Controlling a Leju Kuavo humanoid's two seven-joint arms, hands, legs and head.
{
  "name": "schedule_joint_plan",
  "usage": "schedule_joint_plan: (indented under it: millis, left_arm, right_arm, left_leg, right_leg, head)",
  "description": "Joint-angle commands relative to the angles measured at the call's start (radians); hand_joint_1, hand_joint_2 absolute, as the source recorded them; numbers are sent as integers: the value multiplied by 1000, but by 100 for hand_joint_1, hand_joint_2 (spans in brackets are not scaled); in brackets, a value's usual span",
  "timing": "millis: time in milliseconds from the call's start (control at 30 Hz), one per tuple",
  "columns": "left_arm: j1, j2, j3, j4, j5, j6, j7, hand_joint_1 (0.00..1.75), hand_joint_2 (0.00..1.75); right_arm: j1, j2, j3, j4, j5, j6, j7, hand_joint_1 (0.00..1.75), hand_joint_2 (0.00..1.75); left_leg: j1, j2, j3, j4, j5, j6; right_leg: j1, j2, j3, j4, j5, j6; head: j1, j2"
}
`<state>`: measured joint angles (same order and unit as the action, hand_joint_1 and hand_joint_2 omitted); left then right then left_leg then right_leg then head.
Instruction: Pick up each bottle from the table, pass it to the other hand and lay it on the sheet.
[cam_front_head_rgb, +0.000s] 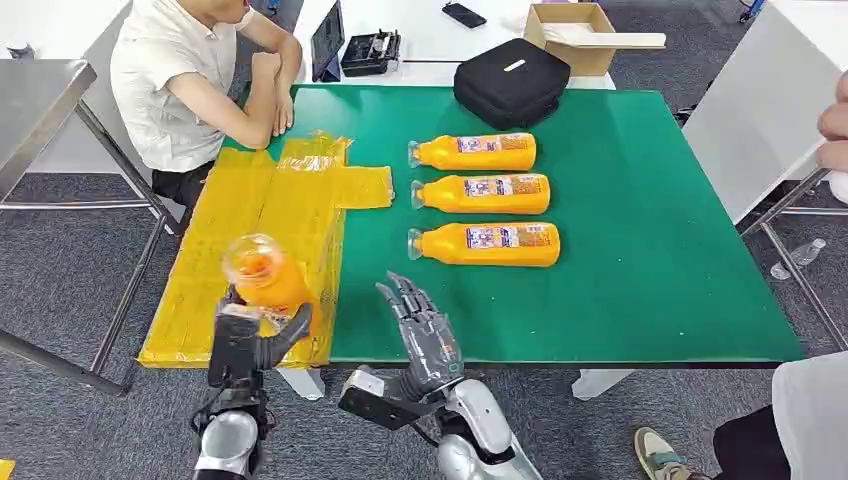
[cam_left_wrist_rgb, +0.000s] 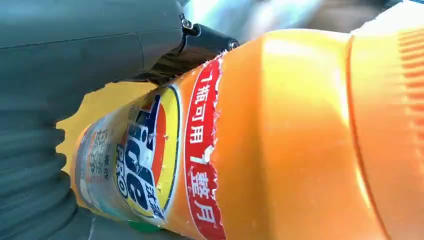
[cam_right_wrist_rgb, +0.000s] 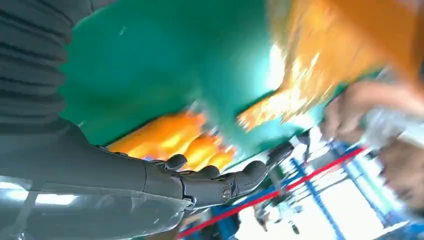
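Note:
My left hand (cam_front_head_rgb: 247, 345) grips an orange detergent bottle (cam_front_head_rgb: 266, 280) upright over the near end of the yellow sheet (cam_front_head_rgb: 262, 220). Up close in the left wrist view, the bottle (cam_left_wrist_rgb: 280, 145) shows its torn red and blue label. My right hand (cam_front_head_rgb: 425, 325) is open just to the right of it, fingers straight, above the table's near edge; the right wrist view shows the same hand (cam_right_wrist_rgb: 200, 182) with nothing in it. Three more orange bottles (cam_front_head_rgb: 478, 151) (cam_front_head_rgb: 485, 193) (cam_front_head_rgb: 487, 243) lie side by side on the green table (cam_front_head_rgb: 650, 240).
A person in a white shirt (cam_front_head_rgb: 175, 85) leans on the table's far left corner beside the sheet. A black bag (cam_front_head_rgb: 511, 82) sits at the table's far edge, with a cardboard box (cam_front_head_rgb: 570, 35) behind it. Another person's hand (cam_front_head_rgb: 835, 135) is at the right.

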<state>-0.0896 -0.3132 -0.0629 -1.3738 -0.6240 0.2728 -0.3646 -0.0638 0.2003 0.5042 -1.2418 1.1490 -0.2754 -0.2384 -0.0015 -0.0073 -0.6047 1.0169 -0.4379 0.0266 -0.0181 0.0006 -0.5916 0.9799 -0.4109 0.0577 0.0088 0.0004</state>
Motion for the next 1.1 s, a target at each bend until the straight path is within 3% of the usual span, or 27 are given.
schedule_joint_plan:
  millis: [33, 133, 233, 333, 933, 1100]
  left_arm:
    - [-134, -5, 72, -63, -348, 9, 38, 175, 175]
    - [-175, 66, -3, 27, -629, 54, 121, 175, 175]
    - [-246, 132, -42, 216, -746, 76, 165, 175, 175]
    - [-303, 154, -55, 358, -797, 98, 182, 175, 175]
    - [-326, 155, -50, 406, -781, 76, 172, 175, 175]
    - [-398, 207, -97, 634, -829, 63, 174, 175, 175]
  right_arm:
    - [-19, 5, -255, -114, 52, -74, -19, 0, 175]
    - [-27, -3, -290, -140, 39, -78, -44, 0, 175]
    - [-31, -6, -303, -128, -2, -75, -85, 0, 175]
    - [-34, 1, -293, -98, -23, -74, -105, 0, 175]
    - [-42, 3, -280, -74, -38, -77, -115, 0, 175]
    - [-73, -3, -265, -26, -74, -70, -141, 0, 175]
  left_leg:
    - [1, 1, 1, 1, 0, -1]
    - [0, -1, 0, 1, 1, -1]
    - [0, -1, 2, -1, 1, -1]
    - [1, -2, 7, -3, 1, -2]
    - [1, 2, 3, -1, 0, -2]
    - [1, 2, 4, 0, 0, -2]
  right_leg:
    - [1, 0, 1, 0, 0, -1]
    - [1, -4, 0, 0, 0, -1]
    - [0, -2, 2, -1, 0, -1]
    - [1, -3, 7, -2, 0, -3]
    - [1, 0, 3, 0, 0, -2]
    - [1, 1, 3, 0, 0, -2]
  head:
    - [0, 0]
    - [0, 0]
    - [0, 0]
    - [0, 0]
    - [0, 0]
    - [0, 0]
